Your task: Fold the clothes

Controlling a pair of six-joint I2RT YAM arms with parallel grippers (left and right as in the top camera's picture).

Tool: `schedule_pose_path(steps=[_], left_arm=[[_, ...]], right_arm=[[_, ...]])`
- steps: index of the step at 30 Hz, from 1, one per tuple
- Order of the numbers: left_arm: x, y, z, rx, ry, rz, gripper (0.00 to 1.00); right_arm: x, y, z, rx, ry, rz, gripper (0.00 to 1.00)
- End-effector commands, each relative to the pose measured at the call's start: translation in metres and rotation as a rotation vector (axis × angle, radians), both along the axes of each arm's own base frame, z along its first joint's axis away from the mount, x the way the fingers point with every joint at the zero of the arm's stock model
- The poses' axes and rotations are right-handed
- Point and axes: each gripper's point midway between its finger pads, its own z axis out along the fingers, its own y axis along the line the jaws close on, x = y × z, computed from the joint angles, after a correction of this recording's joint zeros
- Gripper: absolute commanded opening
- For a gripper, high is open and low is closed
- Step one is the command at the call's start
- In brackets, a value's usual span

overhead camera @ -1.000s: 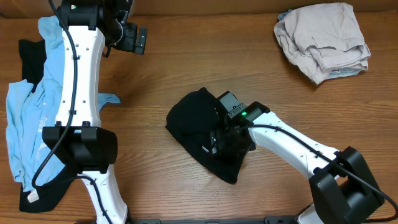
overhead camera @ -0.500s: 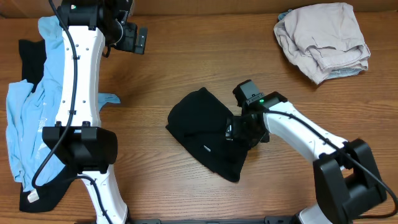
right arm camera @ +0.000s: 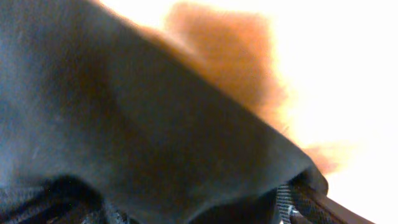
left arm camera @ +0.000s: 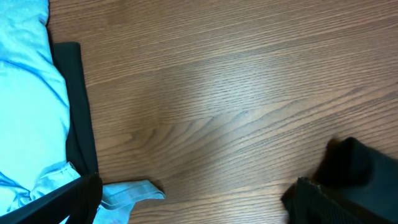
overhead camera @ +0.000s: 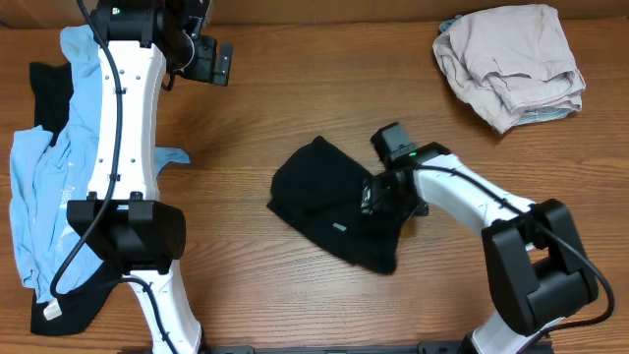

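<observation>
Dragged rightward by the right gripper [overhead camera: 374,200] (fingers spread wide), the folded black cloth shirt [overhead camera: 319,187] probably wants slow, flat smoothing; left gripper [overhead camera: 209,61] hangs splayed upper left

Black shirt [overhead camera: 329,202]: bunched up, middle of the table [overhead camera: 295,108].
Right gripper [overhead camera: 373,200]: on the shirt's 3 o'clock edge.
Beige clothes [overhead camera: 511,64]: heap, 1 o'clock.
Blue clothes [overhead camera: 44,187]: heap, 9 o'clock.
Left gripper [overhead camera: 222,63]: 11 o'clock.
</observation>
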Motion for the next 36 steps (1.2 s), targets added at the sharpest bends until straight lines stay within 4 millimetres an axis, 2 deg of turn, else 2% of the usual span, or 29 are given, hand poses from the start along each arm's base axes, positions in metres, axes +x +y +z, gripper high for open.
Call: schedule_pose_path(steps=[1, 4, 6, 8, 11, 15, 17, 19, 21, 23, 25, 28, 30, 33, 36], left_arm=[[0.002, 0.000, -0.005, -0.002, 0.007, 0.010, 1.00], [0.003, 0.000, -0.004, -0.003, 0.001, 0.009, 1.00], [0.003, 0.000, -0.004, -0.005, -0.001, 0.008, 1.00], [0.003, 0.000, -0.004, -0.005, -0.001, 0.008, 1.00], [0.003, -0.001, -0.004, -0.006, 0.000, 0.008, 1.00], [0.001, 0.000, -0.005, -0.005, 0.008, 0.009, 1.00], [0.001, 0.000, -0.005, -0.005, 0.009, 0.009, 1.00], [0.001, 0.000, -0.005, -0.005, 0.008, 0.009, 1.00], [0.002, 0.000, -0.004, -0.005, 0.006, 0.008, 1.00], [0.002, 0.000, -0.004, -0.005, 0.005, 0.008, 1.00], [0.002, 0.000, -0.004, -0.005, 0.006, 0.008, 1.00], [0.001, 0.000, -0.005, -0.005, 0.007, 0.008, 1.00], [0.001, 0.000, -0.005, -0.005, 0.008, 0.008, 1.00], [0.001, 0.000, -0.005, -0.005, 0.011, 0.008, 1.00], [0.000, 0.000, -0.005, -0.005, 0.014, 0.008, 1.00]], right_arm=[[0.033, -0.063, -0.016, -0.159, -0.086, -0.133, 0.85], [0.072, -0.086, -0.009, -0.111, -0.210, -0.235, 0.85], [0.095, -0.091, 0.003, -0.044, -0.268, -0.277, 0.88], [0.114, -0.089, 0.024, 0.048, -0.292, -0.296, 0.91], [0.133, -0.080, 0.074, 0.164, -0.307, -0.316, 1.00], [0.132, -0.075, 0.146, 0.209, -0.311, -0.416, 1.00], [0.122, -0.068, 0.171, 0.233, -0.301, -0.475, 1.00], [0.107, -0.060, 0.185, 0.265, -0.271, -0.577, 1.00], [0.089, -0.052, 0.186, 0.282, -0.203, -0.703, 1.00], [0.068, -0.042, 0.178, 0.274, -0.100, -0.854, 1.00], [0.052, -0.031, 0.166, 0.255, -0.012, -0.997, 1.00], [0.038, -0.012, 0.147, 0.244, 0.060, -1.176, 1.00], [0.039, 0.004, 0.131, 0.260, 0.053, -1.240, 1.00], [0.048, 0.028, 0.109, 0.322, 0.013, -1.246, 1.00], [0.056, 0.039, 0.090, 0.366, -0.030, -1.262, 1.00]])
